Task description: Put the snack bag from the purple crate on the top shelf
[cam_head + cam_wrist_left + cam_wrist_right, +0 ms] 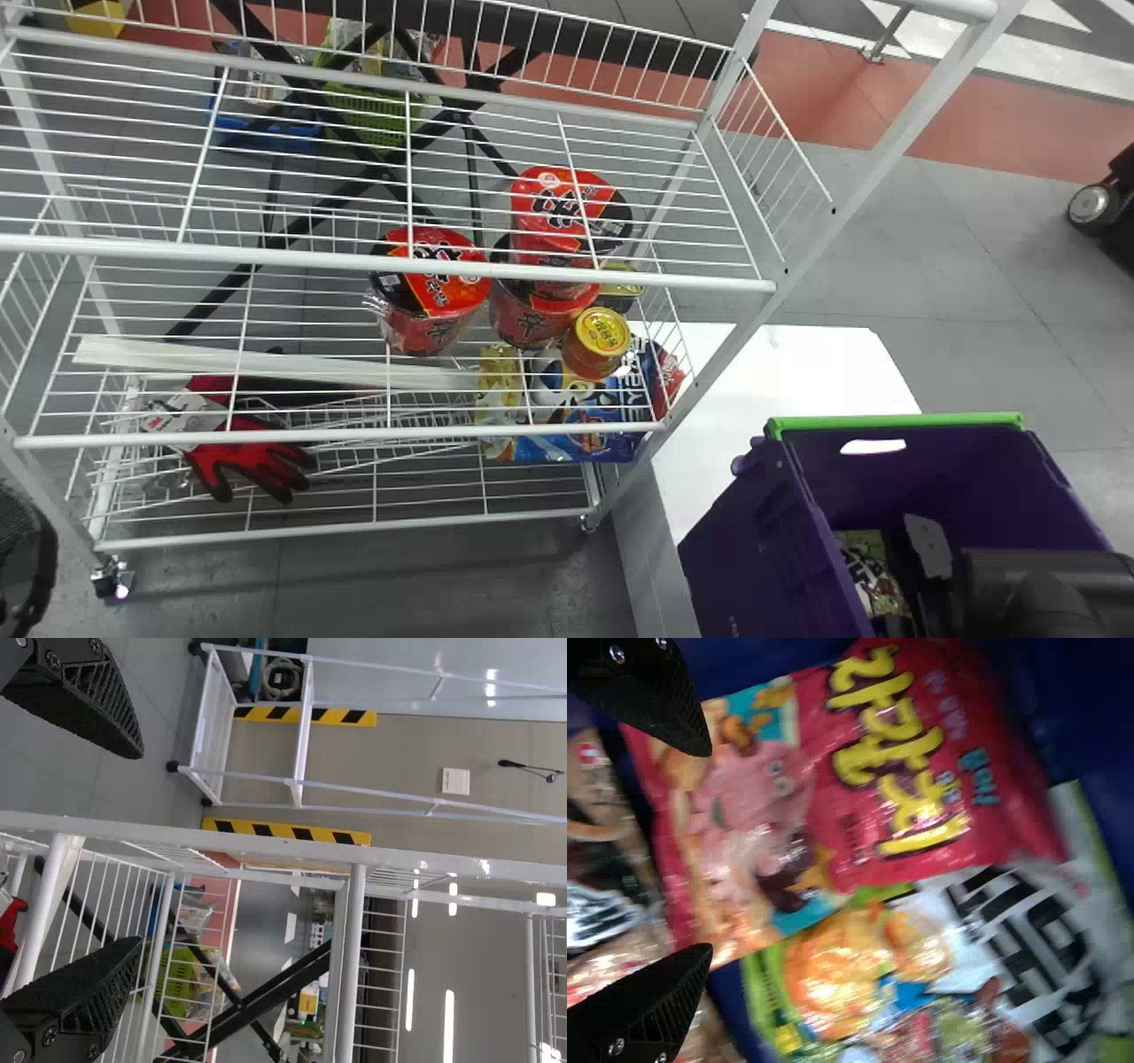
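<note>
The right claw [709,850] is down in the purple crate [762,549], its fingers spread wide and holding nothing. Between and beyond them lies the pink-red snack bag [859,806], which I take to be the one wanted. It lies flat, one side lapping over a green-and-white bag [921,983], so it ought to lift without much dragging. The wide spread makes sense to me: a soft, puffed packet needs a broad bite, and too shallow a pinch could let it slip. Another bag [602,868] sits just beside.

The crate stands on the white surface [797,372], set back from the far edge, toward the near end; being right by the rack, it keeps the carry short. From here the bag must come up over the green rim [895,422] and across the front rail to the top shelf [390,257]. The red noodle tubs [532,310] are below that shelf, so they shouldn't be in the way. The left claw [140,846] hangs idle by the rack, fingers well apart.
</note>
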